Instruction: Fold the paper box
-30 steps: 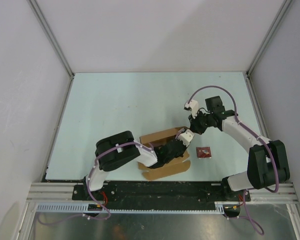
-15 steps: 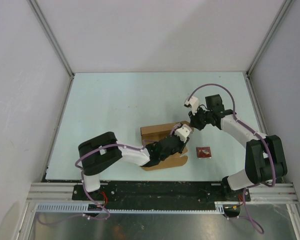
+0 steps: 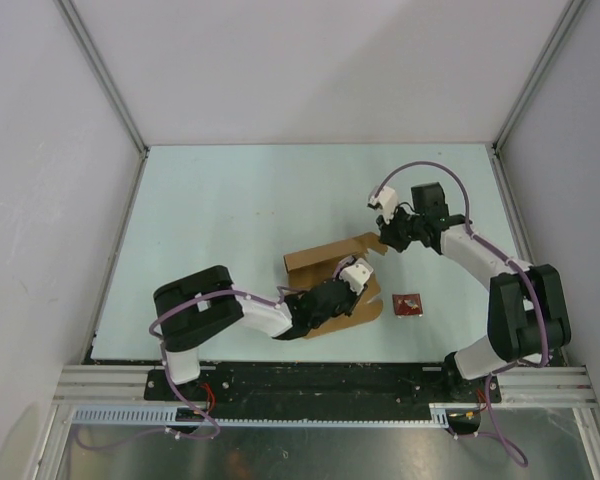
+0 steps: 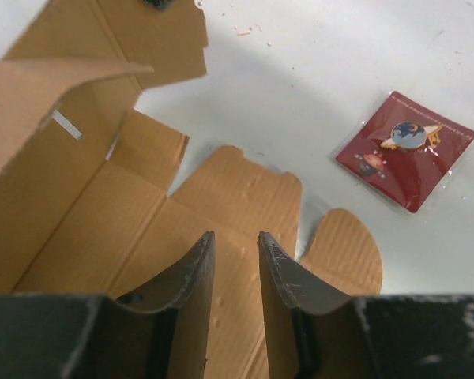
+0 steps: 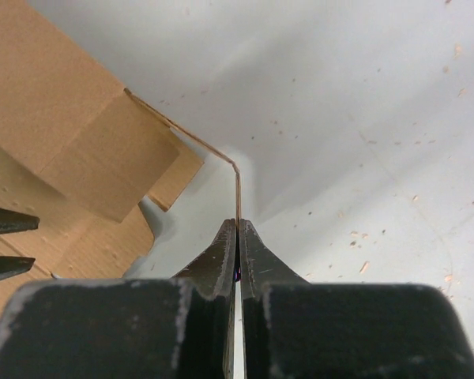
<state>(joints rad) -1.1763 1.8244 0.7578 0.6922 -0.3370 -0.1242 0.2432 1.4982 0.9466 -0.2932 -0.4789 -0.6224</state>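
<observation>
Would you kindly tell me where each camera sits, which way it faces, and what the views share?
Top external: fixed above and behind the arms, facing down on the table; left arm and right arm show.
Left wrist: on the left arm, facing down past the open left gripper at the paper box and red packet.
Right wrist: on the right arm, facing along the right gripper, shut on a box flap.
Shared: all show the box; top and left wrist, the packet.

1. The paper box (image 4: 87, 229) is matt brown cardboard, faintly ribbed.
2. The red packet (image 4: 407, 150) is wrapped in glossy clear film.
3. The table (image 4: 300, 79) is pale, smooth and matt.
4. The left pincer (image 4: 235, 241) has dark, scuffed fingers.
</observation>
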